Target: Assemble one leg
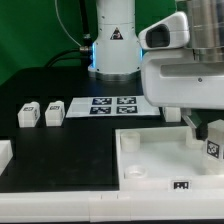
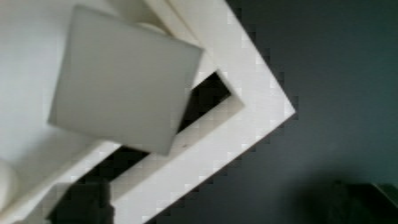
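The white panel (image 1: 160,160) lies at the front of the exterior view's right. One leg (image 1: 213,148), a small white block with a tag, stands at the panel's near right corner. My gripper (image 1: 198,128) hangs just above and beside it. In the wrist view the leg (image 2: 125,90) shows as a pale block against the panel's corner rim (image 2: 249,90). My gripper (image 2: 222,208) has dark fingers set wide apart with nothing between them. Two more legs (image 1: 28,115) (image 1: 55,113) lie on the black table on the exterior view's left.
The marker board (image 1: 108,104) lies flat behind the panel, in front of the arm's base (image 1: 112,50). A white piece (image 1: 5,155) sits at the exterior view's left edge. A green backdrop stands behind.
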